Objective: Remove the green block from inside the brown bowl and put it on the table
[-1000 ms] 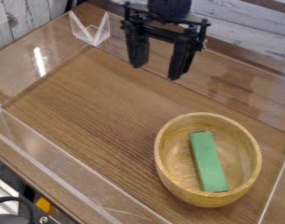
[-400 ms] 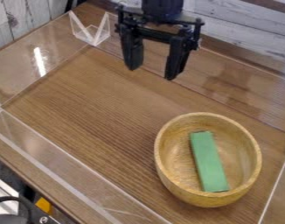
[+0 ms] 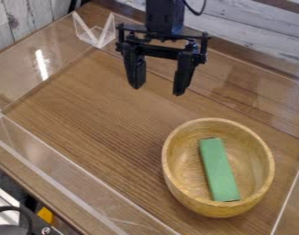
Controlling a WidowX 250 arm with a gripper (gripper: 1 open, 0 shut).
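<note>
Clear acrylic walls [image 3: 66, 170] edge the table [image 3: 97, 115]; a clear angled acrylic bracket [image 3: 94, 32] stands at the far left corner, behind and left of the arm. Nothing sits between the gripper [image 3: 160, 83] and the bowl, just bare wood grain. Black gripper hangs over the far-centre tabletop, fingers pointing mostly down, spread wide, nothing between them. Well apart from the bowl, up and left of it in the camera view. Brown bowl [image 3: 177, 179] sits near the right front corner, close to the acrylic edge. Green block [image 3: 217, 169] lies flat on the bowl's floor, long axis running roughly front to back, slightly angled, fully inside the rim.
</note>
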